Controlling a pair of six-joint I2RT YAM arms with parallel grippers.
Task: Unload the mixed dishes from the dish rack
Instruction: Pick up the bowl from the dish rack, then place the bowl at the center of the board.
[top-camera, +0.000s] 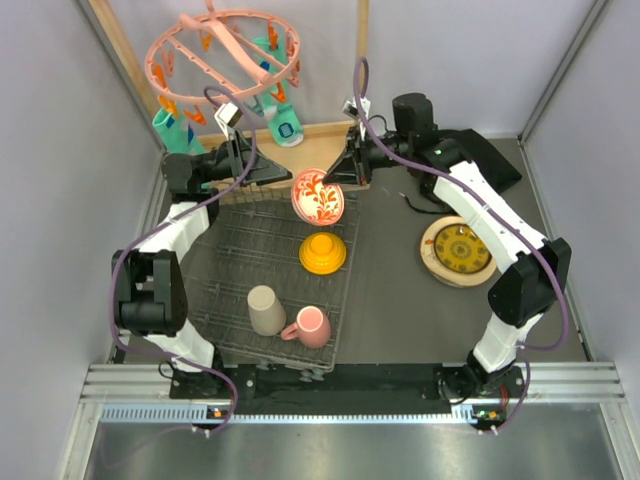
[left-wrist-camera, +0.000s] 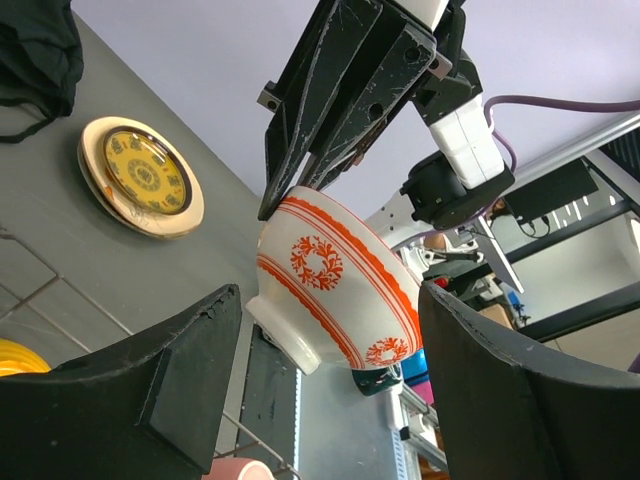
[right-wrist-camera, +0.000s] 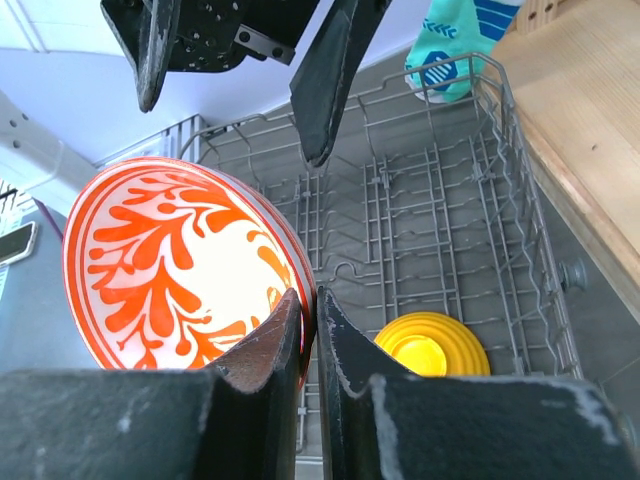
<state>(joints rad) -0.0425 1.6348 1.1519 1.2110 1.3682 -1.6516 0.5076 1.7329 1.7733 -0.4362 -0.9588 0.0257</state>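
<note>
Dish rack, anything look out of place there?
Nothing broken or spilled. The red-white bowl is tilted on edge over the dish rack, its rim pinched by the right fingers; the orange bowl sits upside down.

The red-white bowl (top-camera: 318, 196) hangs tilted over the far right corner of the dish rack (top-camera: 240, 250), its patterned inside facing up. The right gripper (top-camera: 333, 178) meets its far rim and the left gripper (top-camera: 288, 178) is just beside its left edge (how the jaws stand is too small to tell from here). In the rack an orange bowl (top-camera: 322, 253) sits upside down near it, a beige cup (top-camera: 266, 309) and pink mug (top-camera: 311, 326) sit together at the near end, and a yellow patterned plate (top-camera: 458, 250) rests on the table (top-camera: 390, 300) well right of the rack.
</note>
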